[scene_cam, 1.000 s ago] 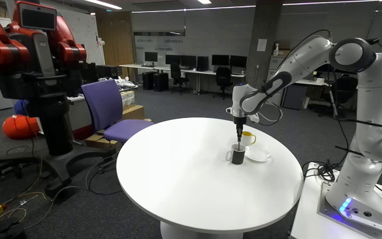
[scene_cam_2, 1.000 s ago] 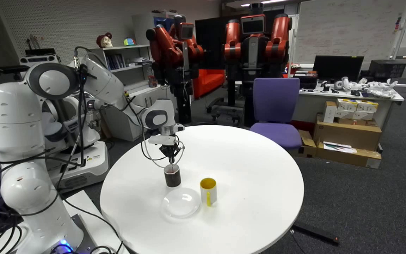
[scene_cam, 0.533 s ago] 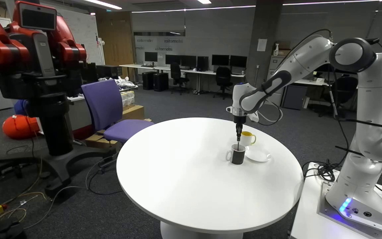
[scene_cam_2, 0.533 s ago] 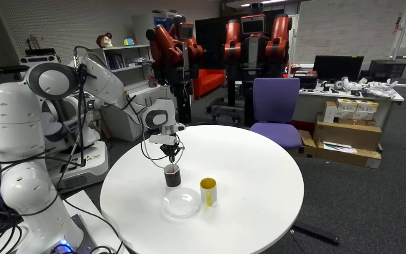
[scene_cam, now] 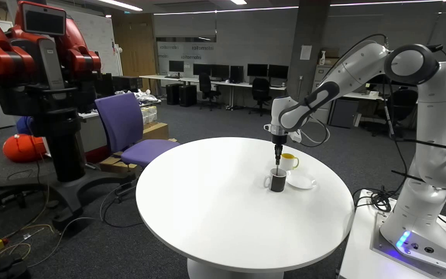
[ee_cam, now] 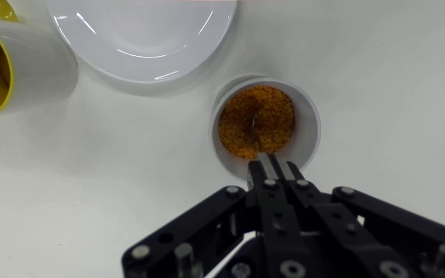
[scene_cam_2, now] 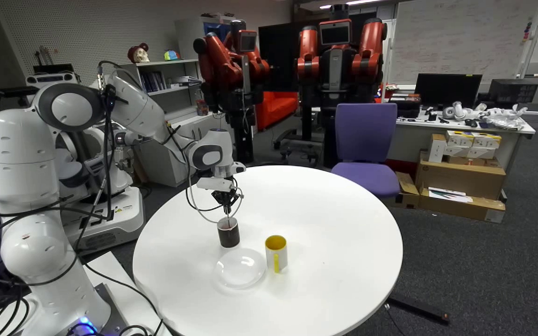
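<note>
My gripper (ee_cam: 272, 156) is shut on a thin metal spoon (scene_cam: 277, 168), pointing straight down over a dark mug with a pale rim (scene_cam: 278, 183). The fingertips hang just above the mug's mouth; the spoon's lower part dips inside. In the wrist view, orange-brown contents (ee_cam: 274, 116) with a mottled surface partly fill the white interior of the mug (ee_cam: 308, 127), and a glint of the spoon (ee_cam: 254, 120) shows among them. The spoon's lower end is hidden there. The mug stands upright on the round white table (scene_cam_2: 334, 214), its handle turned away from the plate.
Close beside the mug lies a white plate (scene_cam_2: 240, 269). A white mug with yellow interior and handle (scene_cam_2: 270, 257) stands upright by the plate. A purple chair (scene_cam_2: 366, 135) is at the table's far side in an exterior view, with red robots (scene_cam_2: 334, 60) behind.
The gripper and spoon have shifted slightly within the mug's mouth, a little to the left in an exterior view. Mugs and plate stay put.
</note>
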`<state>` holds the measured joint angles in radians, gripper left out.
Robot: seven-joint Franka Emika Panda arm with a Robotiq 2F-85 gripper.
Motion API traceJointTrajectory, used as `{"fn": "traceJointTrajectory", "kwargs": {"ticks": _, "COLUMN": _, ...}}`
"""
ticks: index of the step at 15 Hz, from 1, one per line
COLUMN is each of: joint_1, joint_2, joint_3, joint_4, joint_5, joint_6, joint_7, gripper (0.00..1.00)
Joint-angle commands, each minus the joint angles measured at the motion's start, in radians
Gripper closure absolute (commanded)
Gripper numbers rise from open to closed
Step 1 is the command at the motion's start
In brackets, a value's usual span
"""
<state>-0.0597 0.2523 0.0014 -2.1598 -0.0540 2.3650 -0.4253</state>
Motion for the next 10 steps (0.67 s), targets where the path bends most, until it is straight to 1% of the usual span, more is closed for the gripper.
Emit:
{"fn": "traceJointTrajectory", "kwargs": {"ticks": 1, "joint_1": -0.015, "joint_2": -0.007, "joint_3": 0.013, "joint_4": 0.007, "joint_5": 0.030, "joint_6": -0.004, "joint_7": -0.021, "gripper": 0.99}}
{"fn": "traceJointTrajectory", "kwargs": {"ticks": 7, "joint_1": -0.013, "joint_2": -0.021, "joint_3": 0.031, "joint_4": -0.011, "joint_5": 0.064, "joint_6": -0.021, "joint_7": -0.047, "gripper": 0.99}}
{"fn": "traceJointTrajectory", "kwargs": {"ticks": 10, "joint_1": -0.011, "joint_2": -0.032, "joint_3": 0.034, "joint_4": -0.023, "joint_5": 0.062, "joint_6": -0.033, "joint_7": -0.047, "gripper": 0.99}}
